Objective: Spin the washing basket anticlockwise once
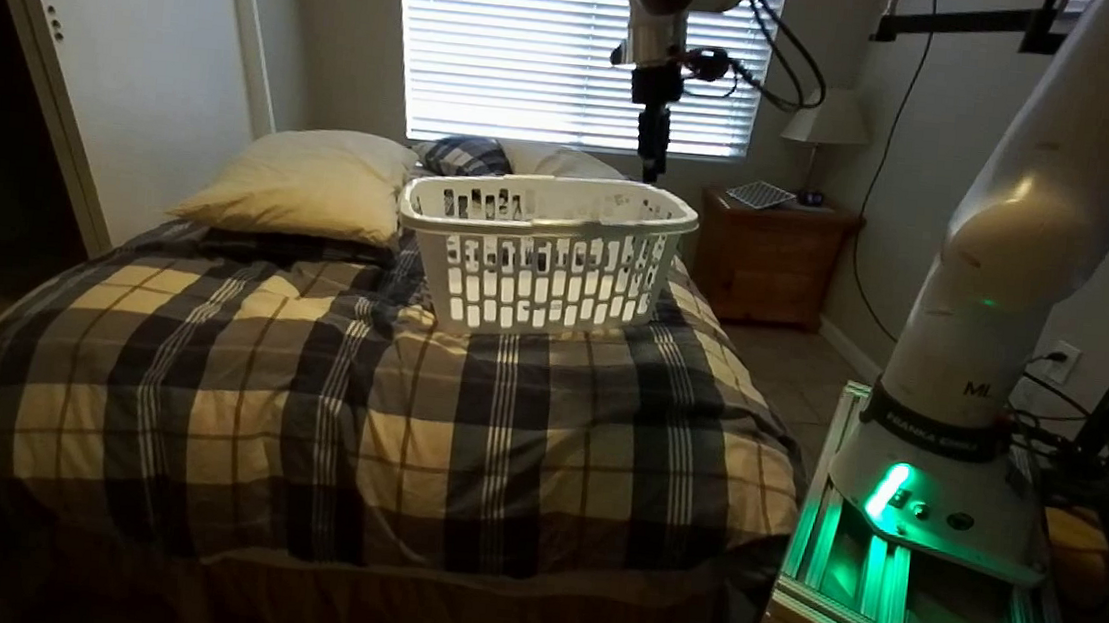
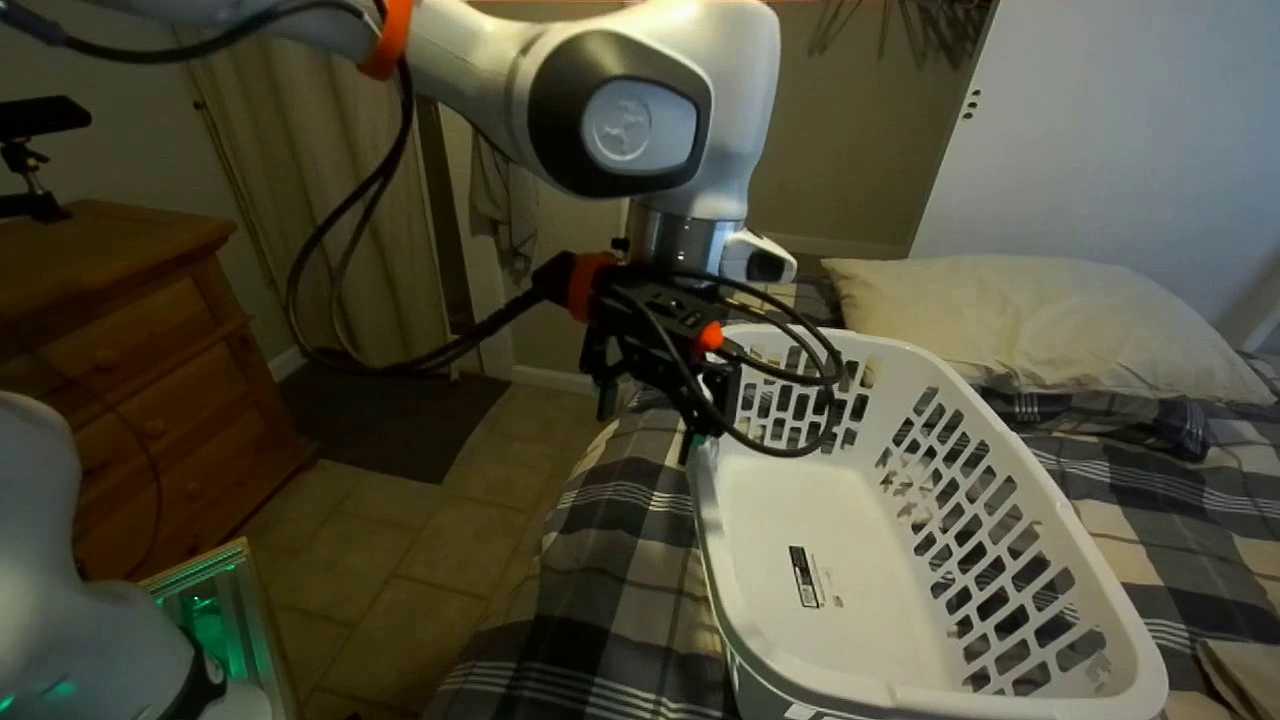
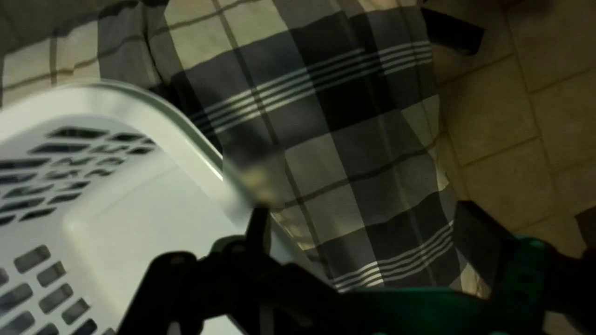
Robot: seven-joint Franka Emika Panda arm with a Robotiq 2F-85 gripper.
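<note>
My pincer (image 3: pixel 363 208) pointing down, fingers spread wide, one at the rim of the white washing basket (image 2: pixel 870 550), contact I cannot judge from here, the basket upright on the plaid surface (image 1: pixel 305 410), far right in an exterior view, cream pillow (image 1: pixel 315 180) behind it.

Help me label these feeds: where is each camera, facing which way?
In an exterior view: across the bed, facing the window, showing arm and gripper.
In an exterior view: high, facing down into the washing basket, showing arm, gripper.
Wrist view: arm-mounted, facing down on basket's rim, showing gripper fingers.
Both exterior views share basket, arm, cream pillow.
</note>
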